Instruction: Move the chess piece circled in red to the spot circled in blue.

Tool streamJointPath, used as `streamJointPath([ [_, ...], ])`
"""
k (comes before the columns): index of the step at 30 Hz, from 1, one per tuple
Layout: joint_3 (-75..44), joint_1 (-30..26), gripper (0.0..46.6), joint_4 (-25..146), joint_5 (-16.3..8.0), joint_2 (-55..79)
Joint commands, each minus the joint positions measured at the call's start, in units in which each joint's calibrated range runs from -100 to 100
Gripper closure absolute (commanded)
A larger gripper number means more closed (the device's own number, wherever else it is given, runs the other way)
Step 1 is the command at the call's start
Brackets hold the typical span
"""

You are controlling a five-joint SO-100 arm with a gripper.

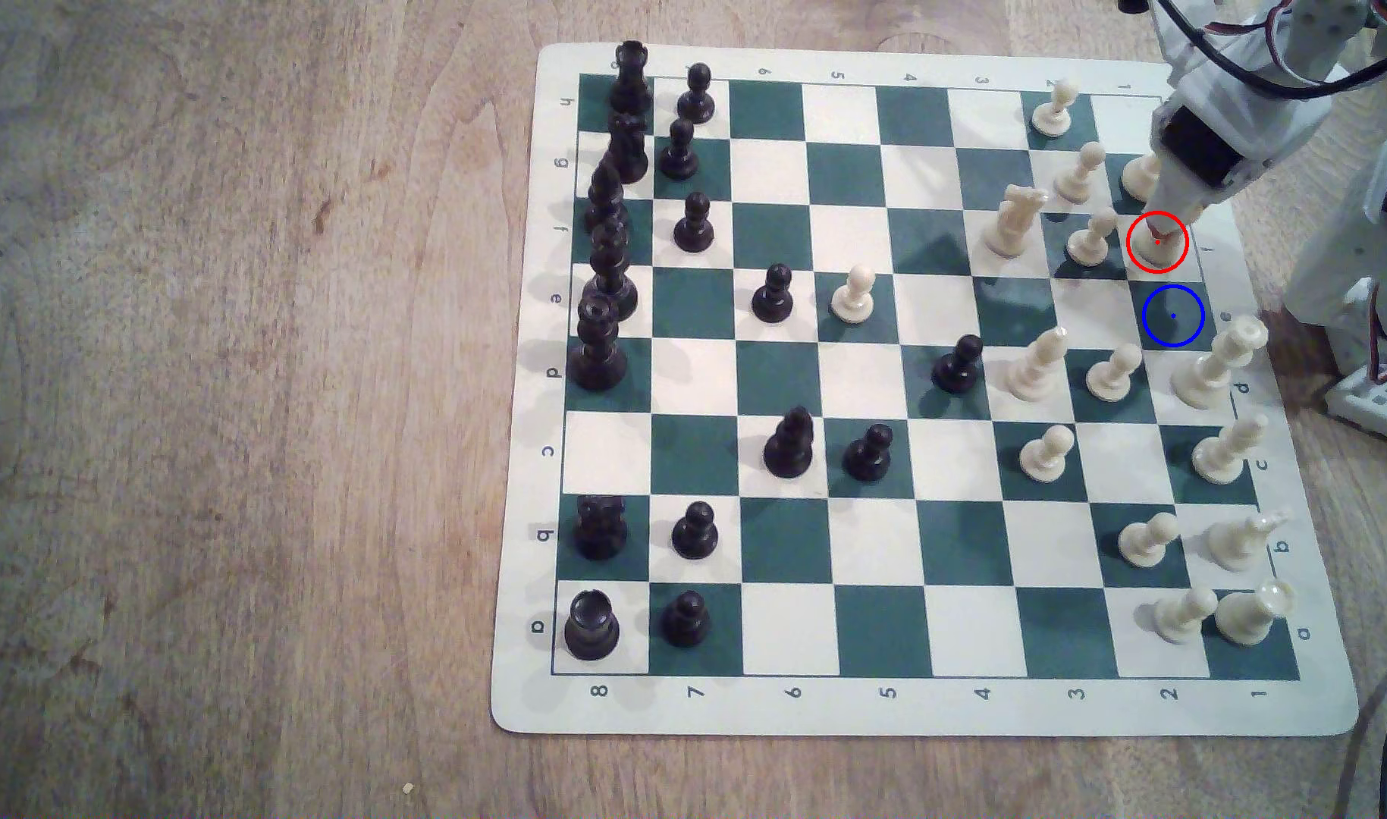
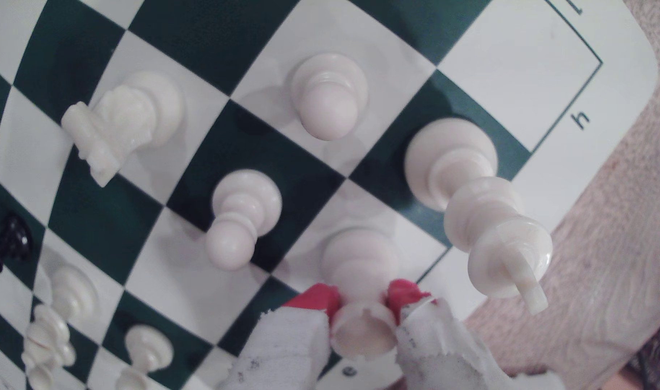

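The cream-white plastic rook with the notched castle top (image 2: pixel 362 296) stands on a white square in the last file along the chess mat's edge nearest the arm, ringed in red in the exterior view (image 1: pixel 1156 246). The red-tipped, white-wrapped gripper (image 2: pixel 362 298) has a fingertip on each side of the rook's neck just under the crown; they look pressed against it, though I cannot tell how firm the clamp is. The main risk, as I judge it, is the tall cream-white king with the cross top (image 2: pixel 482 221) just beside the rook on the next dark square: a fingertip or the wrapped finger could clip it during the lift and topple it. A shallow lift could also drag the rook's wide base across the green-and-white roll-up chess mat (image 1: pixel 922 713). The rook stands upright, long axis vertical, crown up. The dark green square ringed in blue (image 1: pixel 1173 316) is the next square along that same edge, bare, with a tall cream-white piece (image 1: pixel 1218 366) just beyond it.
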Motion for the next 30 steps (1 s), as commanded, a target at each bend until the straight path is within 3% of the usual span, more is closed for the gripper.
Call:
streamJointPath([
  [1,-0.1,0.7,46.4,-0.3,0.0,-0.7],
  [17,-0.7,-1.9,46.4,9.2,-0.1,-12.2],
  [20,-0.8,-4.0,46.4,11.1,-0.5,-13.4],
  [24,-0.6,-10.0,46.4,12.1,-2.9,-14.5],
  [30,-0.6,-14.4,46.4,12.4,-3.9,-16.1],
])
